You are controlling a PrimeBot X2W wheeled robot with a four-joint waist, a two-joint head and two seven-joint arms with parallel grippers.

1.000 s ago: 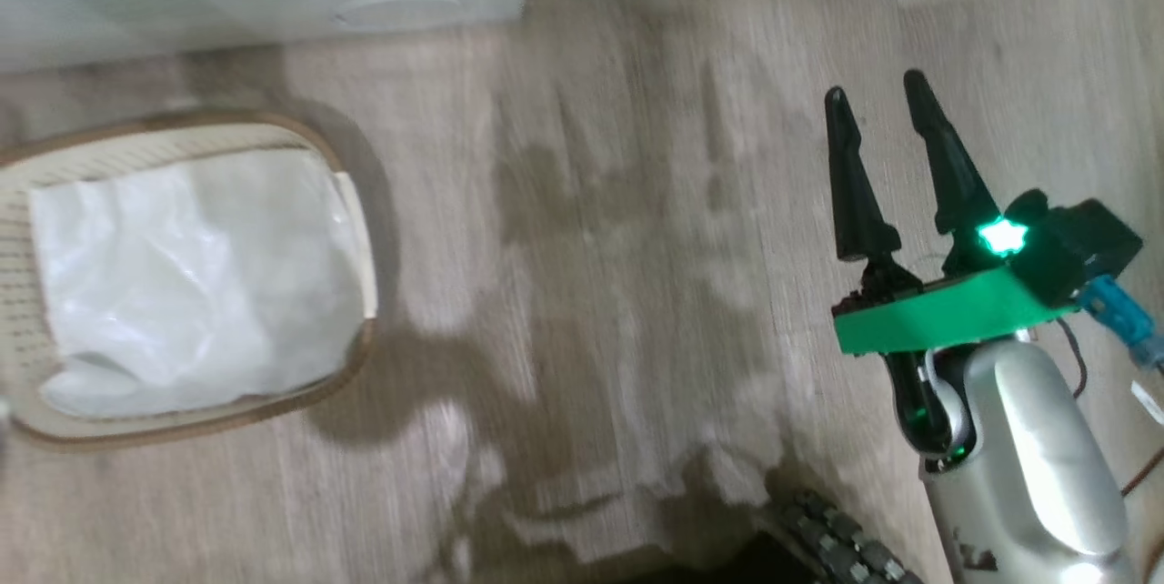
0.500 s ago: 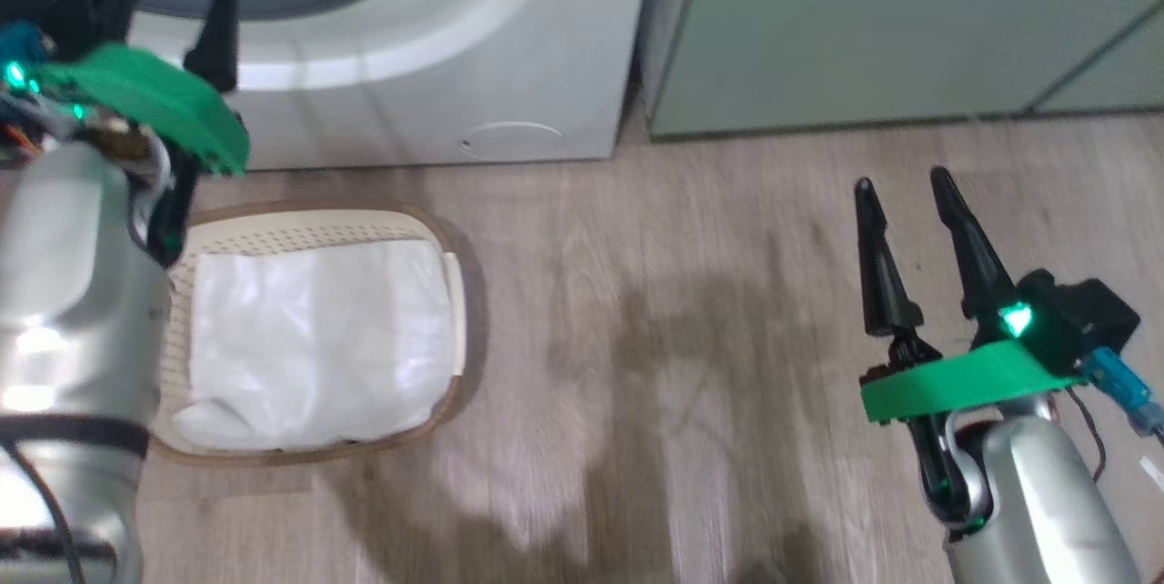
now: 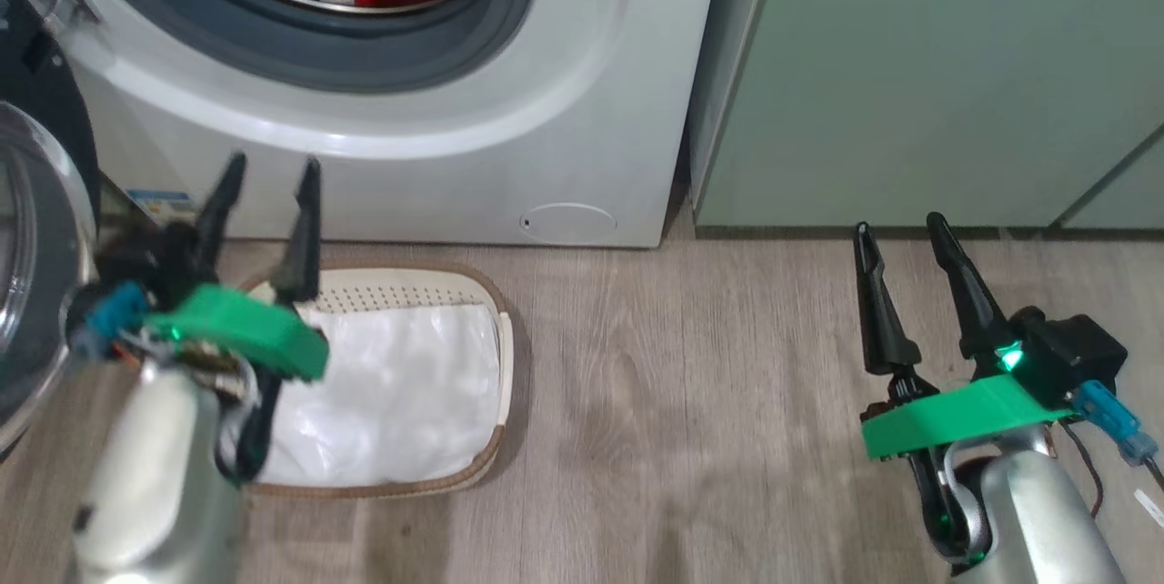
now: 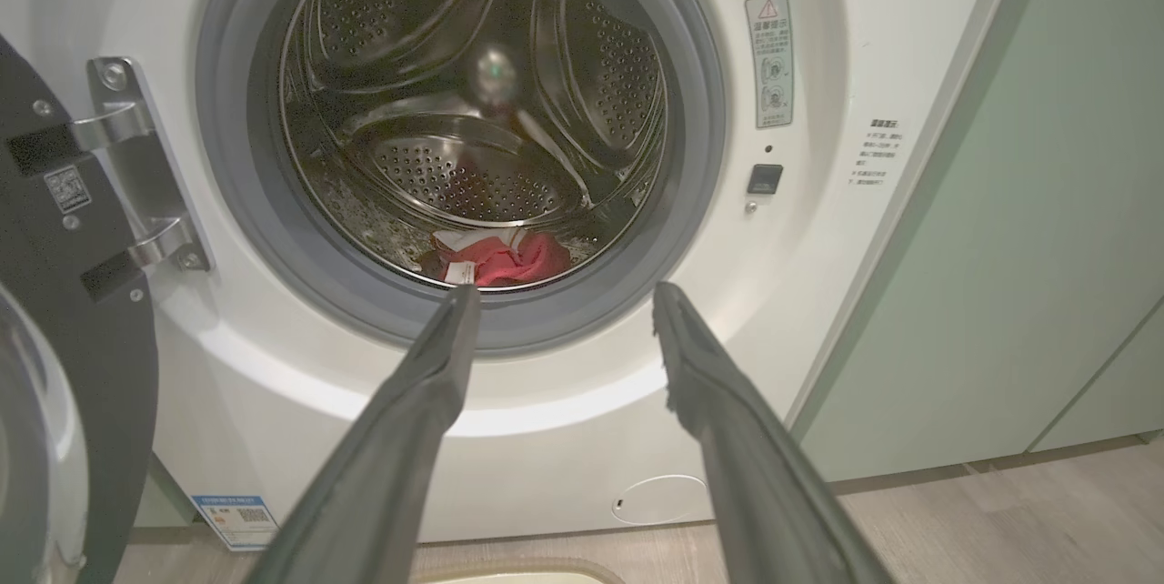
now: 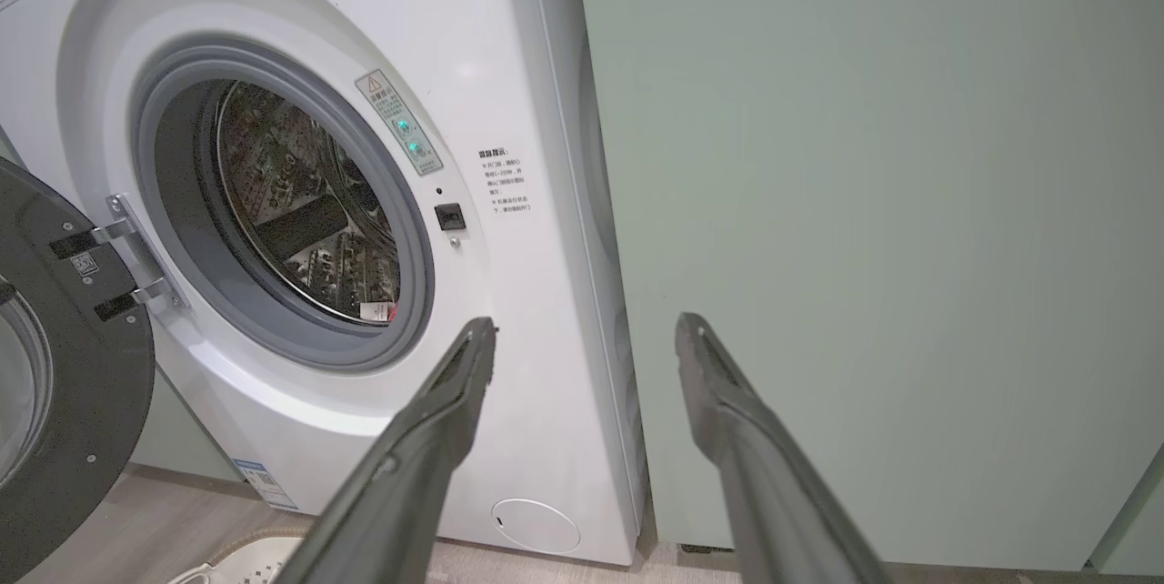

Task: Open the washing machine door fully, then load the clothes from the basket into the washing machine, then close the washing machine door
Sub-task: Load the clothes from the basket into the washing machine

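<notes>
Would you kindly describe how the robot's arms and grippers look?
Both the left gripper and right gripper have two long, tapering black fingers above a bright green plate, a blue cable plug and a glossy silver forearm; a green light glows on the right one.

Bright even light, soft shadows, left gripper (image 3: pixel 275 161) motion-blurred, drum (image 4: pixel 473 111) interior dim

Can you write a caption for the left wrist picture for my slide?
Left gripper, open, points at the washing machine: door open, red clothes lying in the drum.
</notes>
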